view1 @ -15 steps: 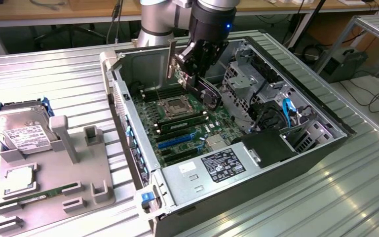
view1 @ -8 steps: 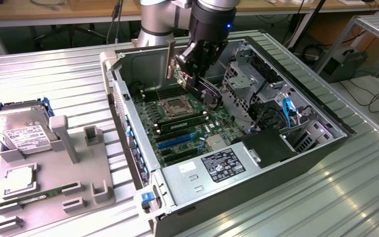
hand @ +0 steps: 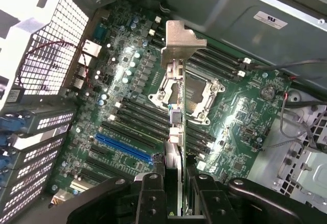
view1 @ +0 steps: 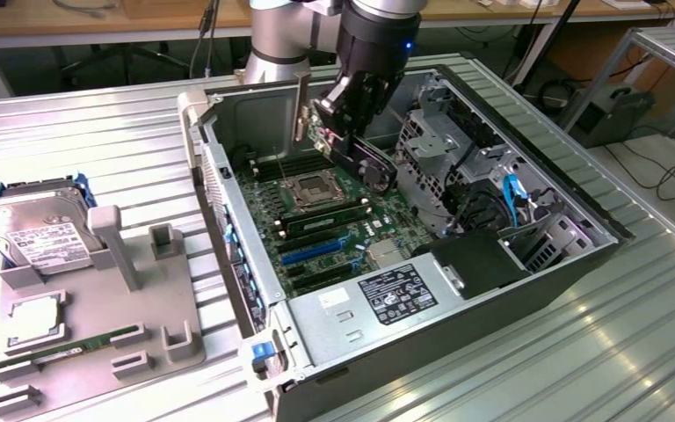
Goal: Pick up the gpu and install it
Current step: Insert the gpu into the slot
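My gripper [view1: 340,119] hangs over the open computer case [view1: 222,189], shut on the gpu [view1: 367,163]. The card is held on edge above the motherboard [view1: 350,230], its silver bracket [view1: 302,107] pointing toward the case's rear wall. In the wrist view the gpu [hand: 176,117] runs edge-on from between the gripper [hand: 176,198] fingers out to the bracket [hand: 181,43]. It hovers over the CPU socket [hand: 199,94] and touches no slot. The blue expansion slot [hand: 125,147] lies to one side of the card, also seen as the blue slot [view1: 314,251] nearer the front.
A grey fixture [view1: 138,290] at the exterior view's left carries a hard drive in a blue frame [view1: 32,229], a processor [view1: 32,321] and a green RAM stick [view1: 68,347]. Inside the case, a drive cage [view1: 443,149] and power supply [view1: 396,294] stand close by.
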Robot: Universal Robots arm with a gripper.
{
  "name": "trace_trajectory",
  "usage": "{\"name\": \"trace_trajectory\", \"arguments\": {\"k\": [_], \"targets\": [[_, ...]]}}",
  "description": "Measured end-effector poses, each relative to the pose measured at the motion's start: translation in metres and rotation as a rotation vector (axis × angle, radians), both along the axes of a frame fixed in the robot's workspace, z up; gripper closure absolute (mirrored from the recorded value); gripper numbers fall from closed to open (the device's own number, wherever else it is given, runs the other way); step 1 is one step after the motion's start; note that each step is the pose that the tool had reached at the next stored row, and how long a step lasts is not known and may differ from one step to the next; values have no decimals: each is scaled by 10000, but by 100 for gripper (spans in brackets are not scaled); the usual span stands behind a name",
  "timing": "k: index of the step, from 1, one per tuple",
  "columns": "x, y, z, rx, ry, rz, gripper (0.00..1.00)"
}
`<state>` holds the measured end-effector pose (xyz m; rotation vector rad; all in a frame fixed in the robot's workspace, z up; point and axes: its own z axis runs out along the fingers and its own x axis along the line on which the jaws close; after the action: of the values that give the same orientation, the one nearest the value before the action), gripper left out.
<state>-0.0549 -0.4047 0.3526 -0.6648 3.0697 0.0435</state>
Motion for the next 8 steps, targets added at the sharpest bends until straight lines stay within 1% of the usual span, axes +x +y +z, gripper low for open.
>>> {"name": "trace_trajectory", "arguments": {"k": [8], "targets": [[0, 0, 0, 0, 0, 429, 74]]}}
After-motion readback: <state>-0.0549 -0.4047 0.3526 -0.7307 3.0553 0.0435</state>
